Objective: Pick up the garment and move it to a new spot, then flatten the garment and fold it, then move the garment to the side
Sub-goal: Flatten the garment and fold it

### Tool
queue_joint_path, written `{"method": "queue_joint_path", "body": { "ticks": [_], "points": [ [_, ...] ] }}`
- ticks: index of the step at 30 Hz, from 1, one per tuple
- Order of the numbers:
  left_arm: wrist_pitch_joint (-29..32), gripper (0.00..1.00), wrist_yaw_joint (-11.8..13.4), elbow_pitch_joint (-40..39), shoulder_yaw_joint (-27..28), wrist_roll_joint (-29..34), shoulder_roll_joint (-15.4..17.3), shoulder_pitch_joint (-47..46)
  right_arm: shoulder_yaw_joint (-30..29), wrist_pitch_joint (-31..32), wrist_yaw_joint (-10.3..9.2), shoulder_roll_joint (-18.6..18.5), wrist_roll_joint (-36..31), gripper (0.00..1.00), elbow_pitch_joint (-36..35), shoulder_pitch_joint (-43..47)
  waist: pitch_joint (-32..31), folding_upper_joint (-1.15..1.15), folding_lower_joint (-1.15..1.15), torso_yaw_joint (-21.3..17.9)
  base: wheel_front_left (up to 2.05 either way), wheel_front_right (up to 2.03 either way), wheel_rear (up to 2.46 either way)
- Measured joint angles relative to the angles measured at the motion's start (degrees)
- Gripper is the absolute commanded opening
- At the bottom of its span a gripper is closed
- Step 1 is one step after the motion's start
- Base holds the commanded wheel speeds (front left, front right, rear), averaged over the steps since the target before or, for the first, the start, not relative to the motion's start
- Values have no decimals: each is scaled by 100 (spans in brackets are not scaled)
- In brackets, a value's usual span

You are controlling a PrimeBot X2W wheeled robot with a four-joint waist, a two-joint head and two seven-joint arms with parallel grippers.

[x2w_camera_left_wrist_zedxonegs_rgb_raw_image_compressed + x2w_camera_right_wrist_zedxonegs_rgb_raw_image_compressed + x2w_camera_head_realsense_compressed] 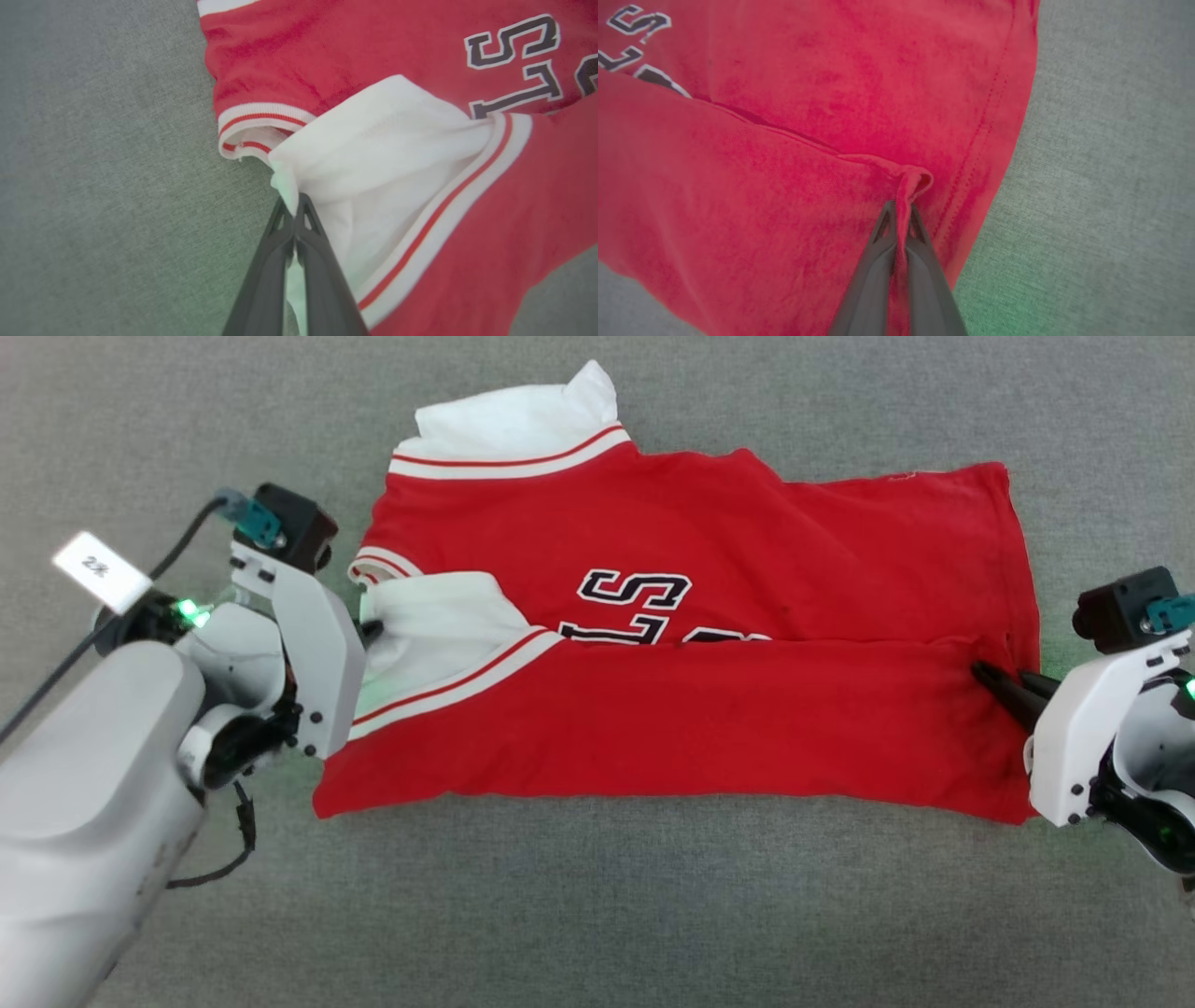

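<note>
**Position.** The garment [691, 523] lies on the grey surface [597, 915], whose edges and corners fall outside every view. The collar end points to the robot's left and the hem to its right. The near long side is turned up over the body as a flap [672, 728], and it covers the lower part of the lettering [635, 590].

**Grip state.** The left gripper [372, 630] has its jaws closed on a small tuft of the near sleeve [439, 616]. In the left wrist view, white cloth is pinched between the fingertips [313, 238]. The right gripper [991, 678] has its jaws closed on a thin pleat of red cloth at the hem end of the flap edge.

**Hazards.**
1. Slip. Both pinches hold very little cloth, so a pull along the length of the garment is likely to draw the tuft or the pleat out of the jaws.
2. Skew. The left grip is on the sleeve, not on the flap itself. If the arms rise or travel unevenly, the flap edge may run crooked.
3. Trapped bulk. The near sleeve is bunched, and folding over it would probably leave a lump at the collar end.
4. Drag on release. Cloth wedged between the fingers may follow them as they withdraw and pull the flap open.

**Count.**
- Garments: one.
- Sleeves: two, the near sleeve and the far sleeve [523, 425].
- Flaps: one.
- Grippers: two, both gripping cloth.
- White label [101, 571] near the left arm: one.
</note>
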Motion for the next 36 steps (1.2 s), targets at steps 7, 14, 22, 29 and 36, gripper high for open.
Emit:
{"method": "queue_joint_path", "body": {
  "ticks": [7,14,22,29,36],
  "points": [
    [165,31,-132,935,-146,-168,-353,-198,428,-140,0,41,242,17,502,-421,13,0,0,-43,0,0,0],
    [151,100,-158,1295,-159,-196,-444,-371,705,-192,0,26,393,100,775,-652,-117,0,0,-42,0,0,0],
    [437,100,34,886,-152,-290,-280,-359,527,-757,0,-164,488,100,600,-606,-380,0,0,15,0,0,0],
    [1082,100,557,-43,-138,-598,-93,74,-347,-1915,0,-74,-80,100,292,-138,-593,0,0,78,0,0,0],
    [1662,100,1177,-909,-156,-900,169,625,-1450,-2669,0,452,-1005,100,-300,631,-732,0,0,8,0,0,0]
  ]
}}
